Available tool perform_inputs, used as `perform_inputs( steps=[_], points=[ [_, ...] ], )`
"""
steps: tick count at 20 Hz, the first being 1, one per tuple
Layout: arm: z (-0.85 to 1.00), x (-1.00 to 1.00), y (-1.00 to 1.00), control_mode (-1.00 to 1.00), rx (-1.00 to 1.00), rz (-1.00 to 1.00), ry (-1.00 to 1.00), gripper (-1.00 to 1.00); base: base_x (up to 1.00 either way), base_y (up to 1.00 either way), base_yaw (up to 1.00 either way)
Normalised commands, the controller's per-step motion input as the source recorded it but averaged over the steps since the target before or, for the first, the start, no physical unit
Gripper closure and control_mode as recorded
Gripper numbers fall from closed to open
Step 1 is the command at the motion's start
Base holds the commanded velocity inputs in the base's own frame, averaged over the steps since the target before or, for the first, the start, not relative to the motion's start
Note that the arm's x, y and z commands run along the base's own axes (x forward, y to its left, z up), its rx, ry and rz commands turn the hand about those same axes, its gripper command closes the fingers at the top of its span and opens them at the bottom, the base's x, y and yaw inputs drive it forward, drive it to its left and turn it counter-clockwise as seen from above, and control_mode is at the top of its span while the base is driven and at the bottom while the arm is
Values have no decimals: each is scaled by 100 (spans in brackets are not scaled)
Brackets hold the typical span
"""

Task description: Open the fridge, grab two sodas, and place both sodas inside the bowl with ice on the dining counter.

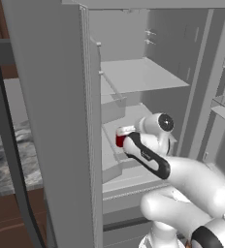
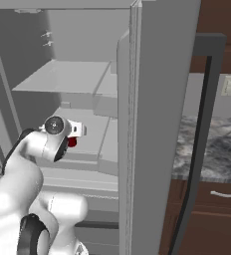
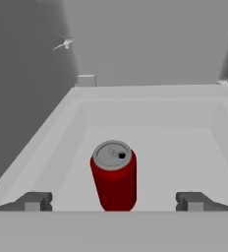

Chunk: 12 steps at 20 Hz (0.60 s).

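Reaching into the fridge (image 1: 61, 121), the gripper (image 3: 114, 201) stands wide open; red soda can (image 3: 114, 177) upright, centred just ahead between the fingers.

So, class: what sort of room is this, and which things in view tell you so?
Most likely a kitchen. An open fridge has shelves and a red soda can inside, and beside it a marbled counter sits on dark wood cabinets.

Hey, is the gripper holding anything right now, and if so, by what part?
Nothing is held. The gripper is open, its fingertips apart on either side of the upright red soda.
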Motion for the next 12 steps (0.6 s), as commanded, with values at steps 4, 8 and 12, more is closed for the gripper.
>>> perform_inputs(
  steps=[4,8,12],
  points=[
    [-13,29,0,-100,0,0,0,-100,0,0,0],
    [-17,23,8,-100,0,0,0,-100,0,0,0],
    [-23,17,13,-100,-1,0,0,-100,0,0,0]
  ],
)
